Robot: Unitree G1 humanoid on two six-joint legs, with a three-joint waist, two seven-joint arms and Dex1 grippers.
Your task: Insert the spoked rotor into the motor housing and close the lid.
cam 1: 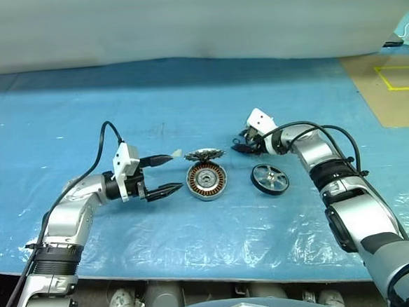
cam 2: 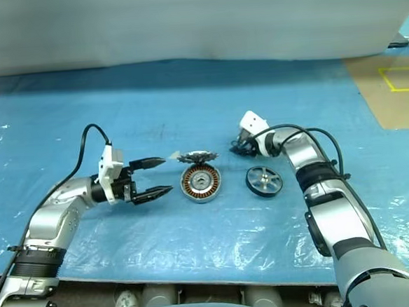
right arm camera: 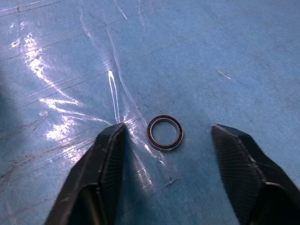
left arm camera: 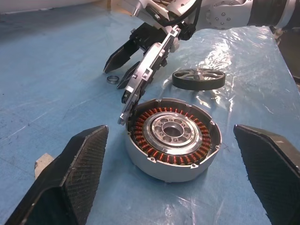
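**Housing open, small ring between right fingers**

The motor housing sits on the blue tabletop, its lid tilted against its rim. The spoked rotor lies just beside it. The left tool is spread wide — the right tool, also apart, straddles a small ring.

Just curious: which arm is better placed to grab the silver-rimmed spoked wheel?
Probably right: the silver-rimmed spoked wheel lies near the right pincer; the round gray copper-wound housing sits between it and the left pincer.
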